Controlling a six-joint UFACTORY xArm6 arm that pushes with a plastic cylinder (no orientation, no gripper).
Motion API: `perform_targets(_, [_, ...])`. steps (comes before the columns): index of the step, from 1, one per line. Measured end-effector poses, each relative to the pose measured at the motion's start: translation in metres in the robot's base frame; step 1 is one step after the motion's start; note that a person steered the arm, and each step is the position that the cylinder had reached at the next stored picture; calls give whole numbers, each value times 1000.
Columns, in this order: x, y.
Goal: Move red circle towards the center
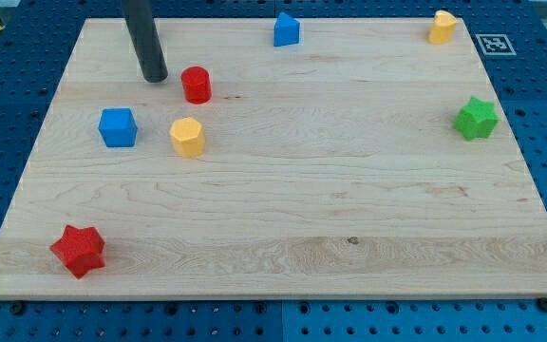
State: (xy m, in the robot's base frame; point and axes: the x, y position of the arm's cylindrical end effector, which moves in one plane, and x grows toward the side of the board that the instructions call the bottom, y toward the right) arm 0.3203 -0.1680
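The red circle is a short red cylinder standing on the wooden board at the view's upper left. My tip rests on the board just to the left of it, a small gap apart, not touching. The dark rod rises from the tip out of the view's top.
A blue cube and a yellow hexagon block lie below the red circle. A red star is at the bottom left. A blue house-shaped block is at the top middle, a yellow block at the top right, a green star at the right.
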Motion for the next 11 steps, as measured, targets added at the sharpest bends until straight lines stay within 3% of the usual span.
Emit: perform_targets(11, [-7,20])
